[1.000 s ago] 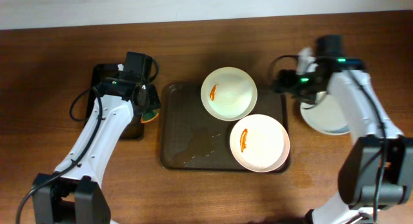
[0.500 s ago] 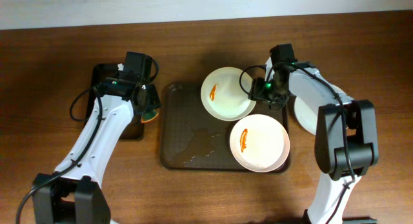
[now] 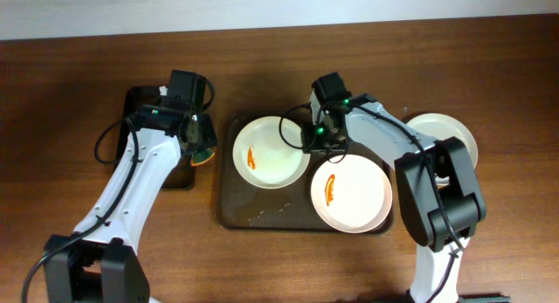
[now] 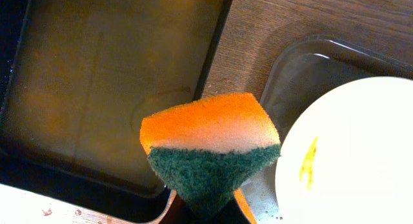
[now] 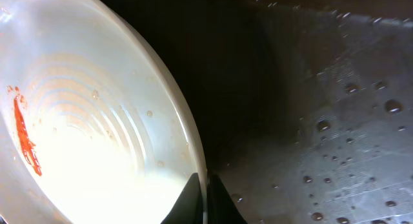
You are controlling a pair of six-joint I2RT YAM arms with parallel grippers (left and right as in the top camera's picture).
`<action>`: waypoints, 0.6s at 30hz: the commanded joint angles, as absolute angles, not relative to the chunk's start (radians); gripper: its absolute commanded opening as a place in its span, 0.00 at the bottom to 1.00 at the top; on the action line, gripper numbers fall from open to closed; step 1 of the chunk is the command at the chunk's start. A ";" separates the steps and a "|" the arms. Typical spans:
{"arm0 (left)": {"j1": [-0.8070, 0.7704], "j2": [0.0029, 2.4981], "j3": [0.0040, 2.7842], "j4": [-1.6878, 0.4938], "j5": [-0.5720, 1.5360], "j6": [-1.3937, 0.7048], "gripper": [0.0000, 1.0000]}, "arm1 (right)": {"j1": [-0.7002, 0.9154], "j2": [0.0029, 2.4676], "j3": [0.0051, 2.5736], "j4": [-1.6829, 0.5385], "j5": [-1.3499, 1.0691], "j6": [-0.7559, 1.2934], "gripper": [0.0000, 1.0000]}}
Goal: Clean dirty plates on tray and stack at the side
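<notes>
A white plate (image 3: 266,154) with an orange smear lies at the back left of the brown tray (image 3: 262,203). My right gripper (image 3: 310,139) is shut on its right rim; in the right wrist view the rim (image 5: 193,153) runs down between the closed gripper (image 5: 205,201). A second smeared plate (image 3: 354,194) sits at the tray's front right. A third plate (image 3: 450,130) rests on the table to the right, partly hidden by my arm. My left gripper (image 3: 201,144) hovers at the tray's left edge, shut on an orange and green sponge (image 4: 210,143).
A smaller black tray (image 3: 140,106) lies left of the brown one, under my left arm. Water drops cover the brown tray's floor (image 5: 342,121). The wooden table's far edge meets a white wall at the back.
My right gripper swung left from the plate on the table to the back plate, shut on its rim, and the plate slid left and forward across the tray. The left arm stayed still.
</notes>
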State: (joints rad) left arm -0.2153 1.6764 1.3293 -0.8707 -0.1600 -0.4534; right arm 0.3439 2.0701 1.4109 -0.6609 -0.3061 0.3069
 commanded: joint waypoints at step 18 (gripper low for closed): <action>-0.287 1.673 1.150 -0.773 0.265 -0.343 0.00 | 0.482 2.083 1.404 -0.796 -0.224 0.354 0.04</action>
